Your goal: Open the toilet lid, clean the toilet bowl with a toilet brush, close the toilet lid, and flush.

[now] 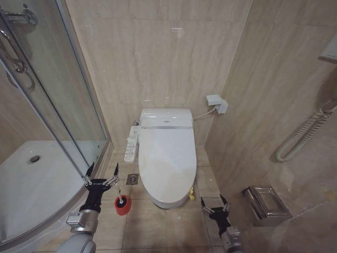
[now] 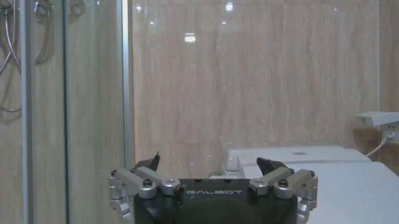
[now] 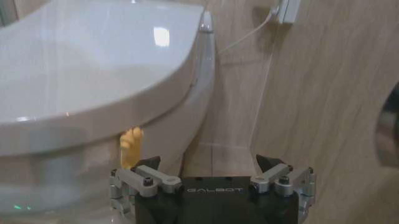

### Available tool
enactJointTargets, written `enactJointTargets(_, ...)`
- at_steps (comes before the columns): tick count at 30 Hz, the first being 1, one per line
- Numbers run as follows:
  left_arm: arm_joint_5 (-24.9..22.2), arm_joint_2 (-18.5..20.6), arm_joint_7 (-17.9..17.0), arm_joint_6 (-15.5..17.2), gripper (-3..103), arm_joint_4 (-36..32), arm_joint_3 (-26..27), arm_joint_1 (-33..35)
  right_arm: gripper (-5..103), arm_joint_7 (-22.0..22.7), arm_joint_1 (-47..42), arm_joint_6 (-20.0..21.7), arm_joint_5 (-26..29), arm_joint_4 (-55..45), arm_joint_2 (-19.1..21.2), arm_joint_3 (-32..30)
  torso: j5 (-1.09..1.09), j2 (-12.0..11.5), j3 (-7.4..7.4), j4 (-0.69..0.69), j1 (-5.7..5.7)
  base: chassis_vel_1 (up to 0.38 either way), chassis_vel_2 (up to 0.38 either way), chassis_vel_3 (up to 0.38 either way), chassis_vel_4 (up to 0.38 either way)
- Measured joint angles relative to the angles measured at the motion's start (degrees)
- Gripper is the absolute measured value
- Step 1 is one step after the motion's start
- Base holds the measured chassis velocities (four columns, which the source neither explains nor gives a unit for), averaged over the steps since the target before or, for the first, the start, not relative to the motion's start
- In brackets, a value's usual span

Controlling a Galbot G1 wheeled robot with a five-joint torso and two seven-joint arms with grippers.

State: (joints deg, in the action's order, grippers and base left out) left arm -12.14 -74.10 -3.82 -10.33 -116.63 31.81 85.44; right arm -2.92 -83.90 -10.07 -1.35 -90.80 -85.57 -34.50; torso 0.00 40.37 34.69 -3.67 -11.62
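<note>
Both grippers, left gripper (image 1: 100, 175) and right gripper (image 1: 215, 204), hang open and empty; toilet lid (image 1: 167, 161) is down, so lifting it comes first.

Toilet ahead of me, lid down.
The toilet lid (image 1: 167, 158) covers the bowl; the toilet brush (image 1: 122, 203) stands on the floor to its left.

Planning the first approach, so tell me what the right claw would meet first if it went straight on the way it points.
Probably the beige tiled wall behind the toilet. The open right claw points along the floor gap beside the closed, glossy white oval toilet lid. The way looks free until that wall, though depth is unclear.
</note>
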Motion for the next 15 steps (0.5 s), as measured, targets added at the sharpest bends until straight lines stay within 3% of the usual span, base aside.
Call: enactJointTargets(15,0.0,0.0,0.0,0.0,100,0.0,0.0,0.0,100,0.7,7.6,-0.6,0.0,10.6,-1.2,3.2,0.0,0.0,0.0,0.0,0.0,0.0,0.0,0.0,0.0)
